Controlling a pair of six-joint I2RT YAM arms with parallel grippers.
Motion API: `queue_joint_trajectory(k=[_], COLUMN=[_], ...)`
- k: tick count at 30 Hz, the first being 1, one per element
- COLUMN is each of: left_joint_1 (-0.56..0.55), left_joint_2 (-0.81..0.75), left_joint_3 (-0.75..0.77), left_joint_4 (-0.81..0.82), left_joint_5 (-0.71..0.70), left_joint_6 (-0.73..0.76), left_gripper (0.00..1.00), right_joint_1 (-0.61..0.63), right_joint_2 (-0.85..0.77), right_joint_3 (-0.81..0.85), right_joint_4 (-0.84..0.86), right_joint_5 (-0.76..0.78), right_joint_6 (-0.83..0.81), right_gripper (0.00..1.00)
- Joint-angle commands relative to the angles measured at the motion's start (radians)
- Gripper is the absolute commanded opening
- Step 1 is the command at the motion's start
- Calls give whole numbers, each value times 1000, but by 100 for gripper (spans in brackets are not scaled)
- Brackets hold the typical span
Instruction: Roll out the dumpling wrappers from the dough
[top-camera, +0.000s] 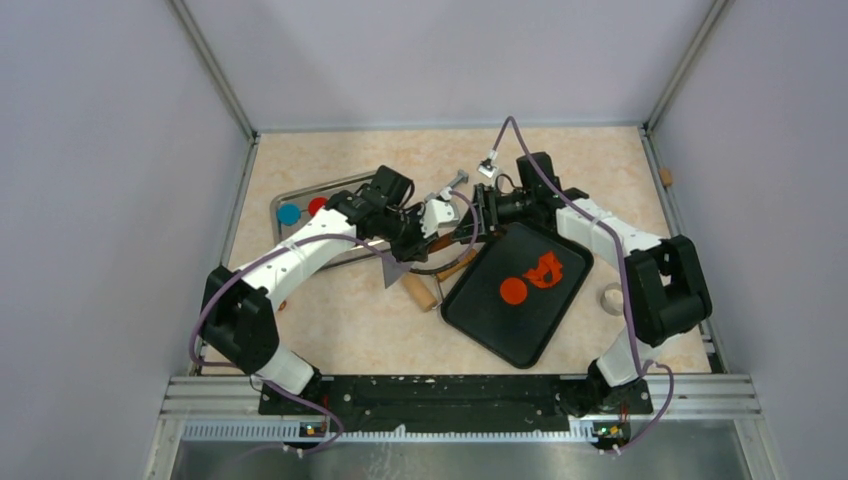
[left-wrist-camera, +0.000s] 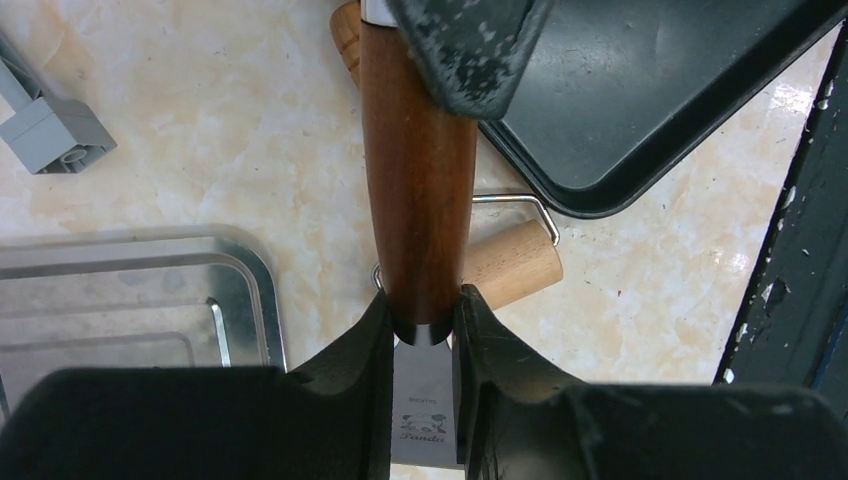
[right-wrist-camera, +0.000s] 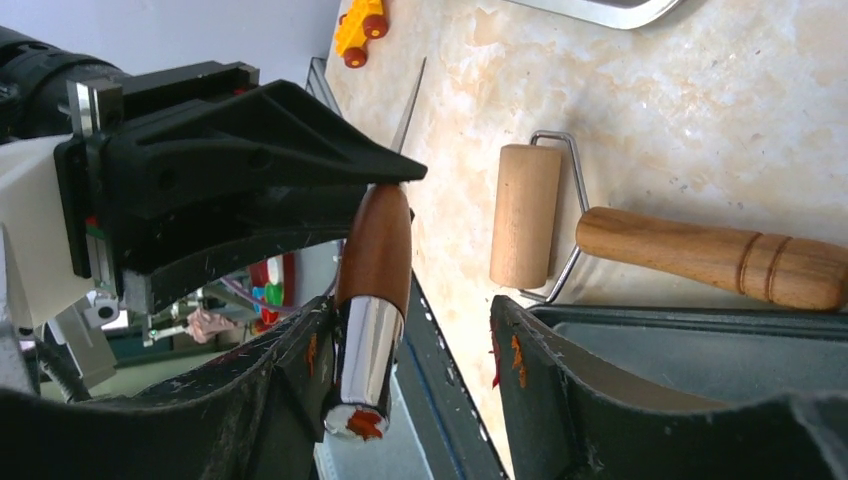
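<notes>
Left of the black tray (top-camera: 500, 335), well apart from it, a silver tray (left-wrist-camera: 140, 270) holds two dumpling wrappers: a blue disc (top-camera: 289, 213) and a red disc (top-camera: 317, 207), side by side. Nearer the black tray, the left gripper (left-wrist-camera: 425, 330) is clamped tight on a knife (left-wrist-camera: 418, 180), gripping where the brown wooden handle meets the blade. A wooden rolling pin (right-wrist-camera: 525, 215) lies on the table just beside the black tray's left rim, under the knife. Over that rim, the right gripper (right-wrist-camera: 405, 330) stands partly open astride the knife's metal-capped handle end: one finger touches it, the other is clear. On the black tray lie a third wrapper (top-camera: 513, 290), red, and just right of it the ragged orange-red dough (top-camera: 547, 269).
</notes>
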Motion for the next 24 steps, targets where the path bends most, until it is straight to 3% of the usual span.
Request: queue_joint_trajectory(k=[1,18,24], left_joint_1=[-26,-36,-37], left_joint_2=[-11,28,38], left_joint_3=[46,79,80], left_joint_4=[39,67,73], left_joint_5=[50,29,28], left_joint_6=[-5,-37,-42], left_gripper=[0,0,0], right_joint_1=[28,74,74], right_joint_2=[31,45,49], right_joint_3=[60,48,50], right_joint_4=[16,26,29], right_joint_5=[41,33,27], right_joint_6=[-13,-22,-24], right_gripper=[55,37,17])
